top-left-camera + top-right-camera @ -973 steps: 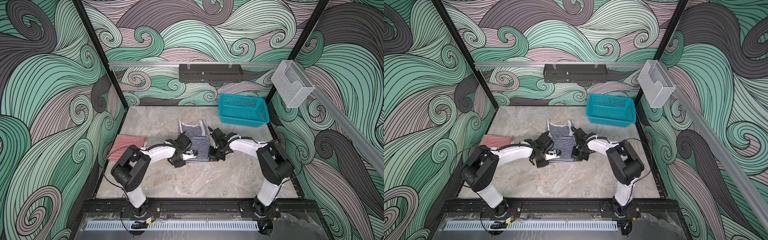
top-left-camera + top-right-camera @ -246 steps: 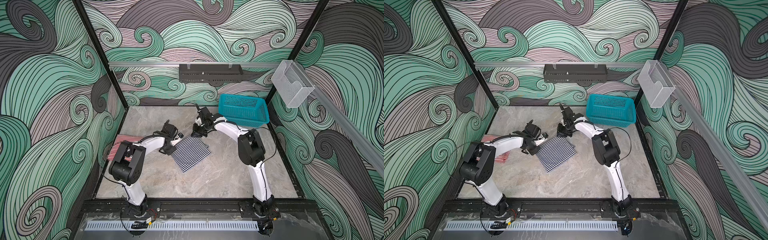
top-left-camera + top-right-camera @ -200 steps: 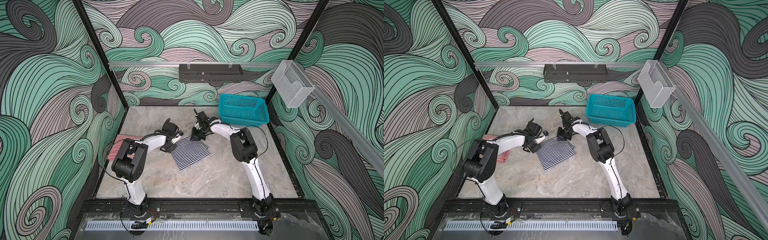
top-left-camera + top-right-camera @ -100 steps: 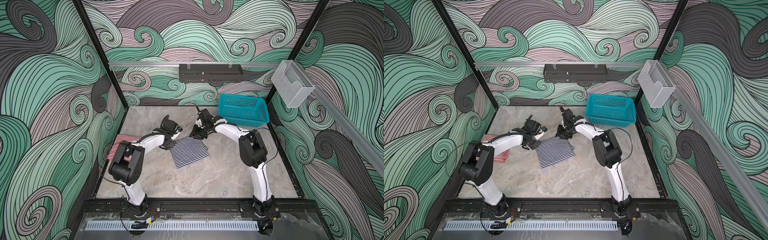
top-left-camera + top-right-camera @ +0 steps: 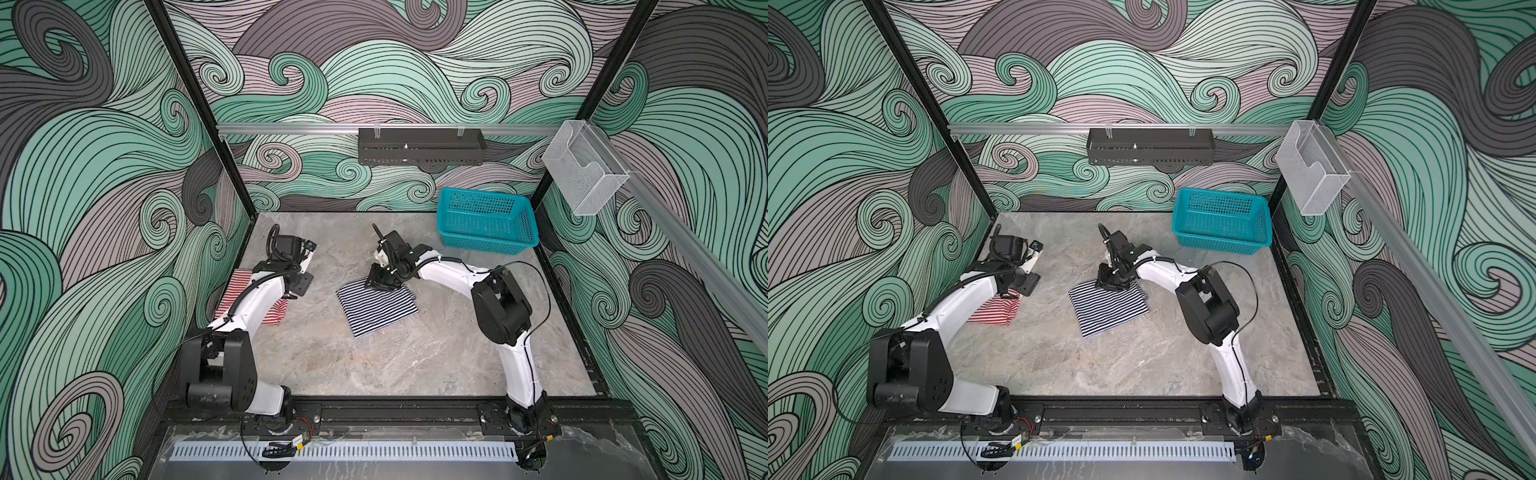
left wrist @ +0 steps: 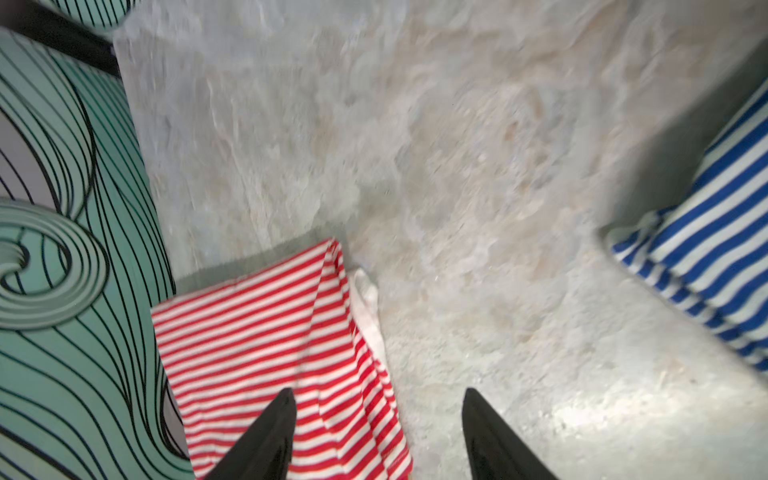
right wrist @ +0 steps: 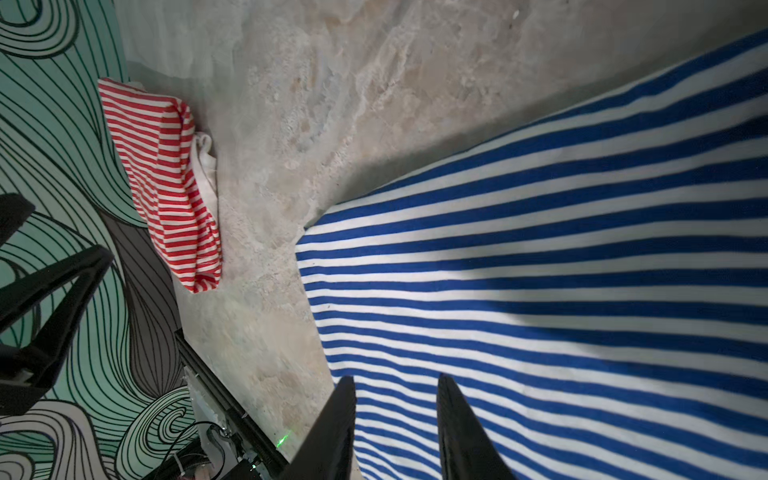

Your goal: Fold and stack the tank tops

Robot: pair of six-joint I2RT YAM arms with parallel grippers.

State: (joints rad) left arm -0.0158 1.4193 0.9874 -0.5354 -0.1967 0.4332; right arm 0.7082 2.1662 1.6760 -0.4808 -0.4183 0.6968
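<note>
At centre, navy-striped tank top folded.

One tank top at the table's left edge, the other tank top near its middle, basket in the back right corner.

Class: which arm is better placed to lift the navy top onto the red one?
Right: the right tool hangs open over the navy top; the left tool is by the red top.
</note>
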